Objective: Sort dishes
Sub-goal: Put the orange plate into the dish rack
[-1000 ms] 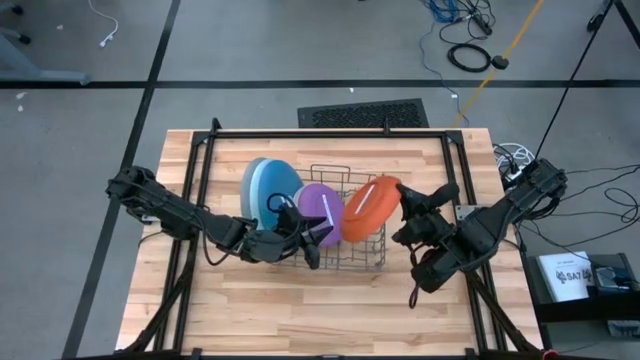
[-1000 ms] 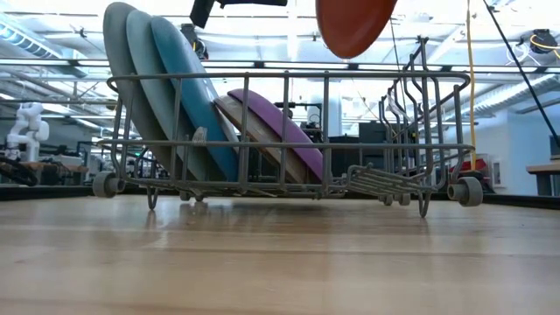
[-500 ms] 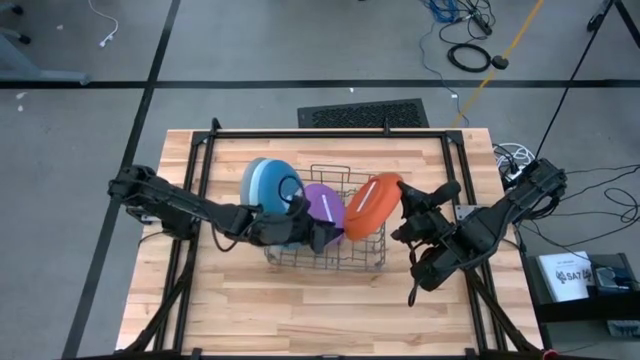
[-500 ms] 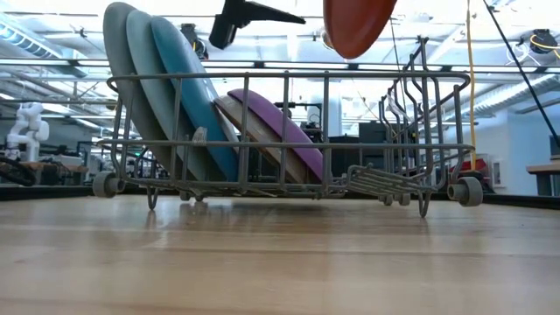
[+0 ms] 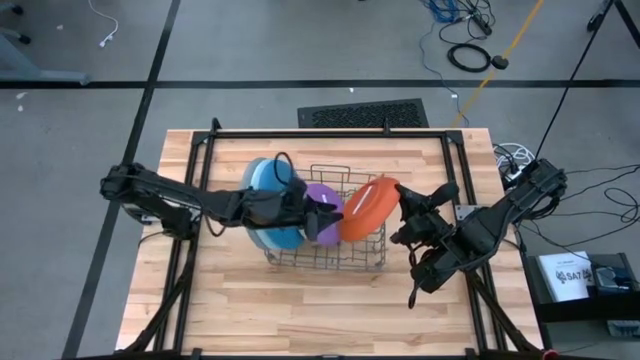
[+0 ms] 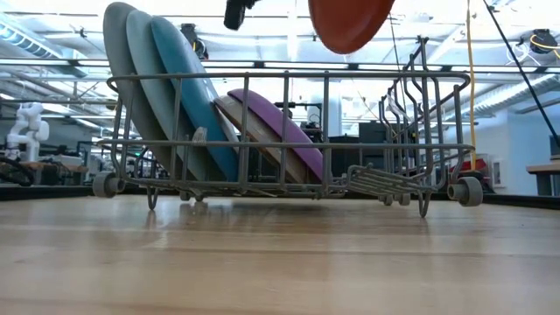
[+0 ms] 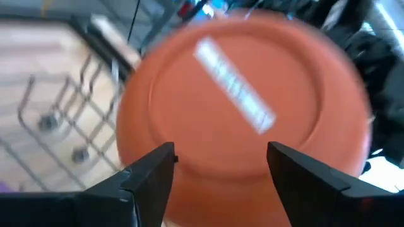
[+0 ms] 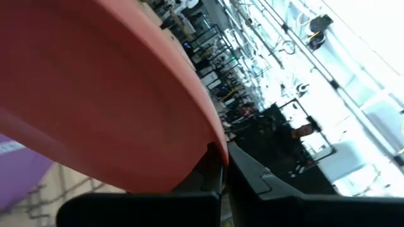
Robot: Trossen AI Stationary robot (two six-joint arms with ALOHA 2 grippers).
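smooth round orange-red plate [image 5: 363, 209] pinched at its rim above wire rack [image 5: 355, 258].

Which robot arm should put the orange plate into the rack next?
The right one, probably. Its right hand is already shut on the orange-red plate's rim, holding it above the wire dish rack. The left hand is open, facing that plate but not gripping it.
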